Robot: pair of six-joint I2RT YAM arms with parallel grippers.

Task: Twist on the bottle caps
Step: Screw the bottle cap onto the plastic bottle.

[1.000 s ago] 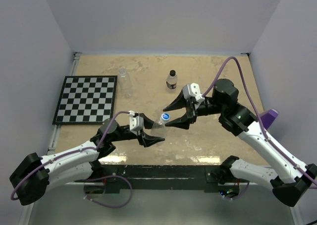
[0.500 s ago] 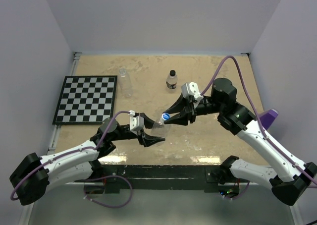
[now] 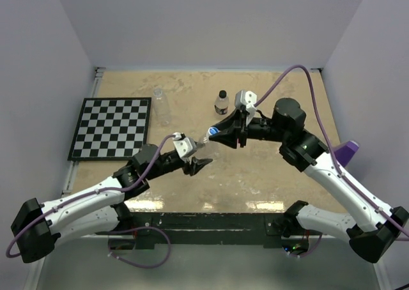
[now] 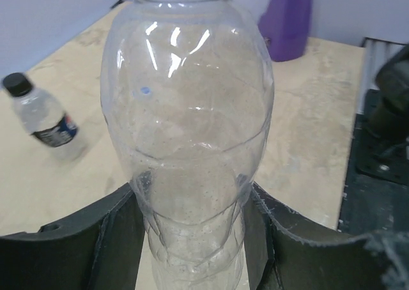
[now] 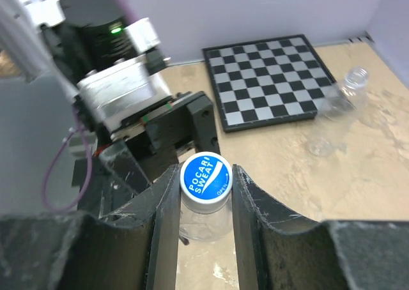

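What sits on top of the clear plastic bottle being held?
A round blue plastic cap with white lettering, pinched by the right claw. It hides the clear plastic bottle's mouth.

Clear bottle (image 4: 192,143) w/ blue cap (image 5: 205,174) on, tilted, midair.

Soft, even light from above fills every view, leaving faint shadows on the tabletop (image 3: 255,183) and a pale glare strip along its near edge. White glints streak the clear bottle (image 4: 192,111). The blue cap (image 5: 205,174) is sharp, while the black-capped bottle (image 4: 45,121) at left looks soft.
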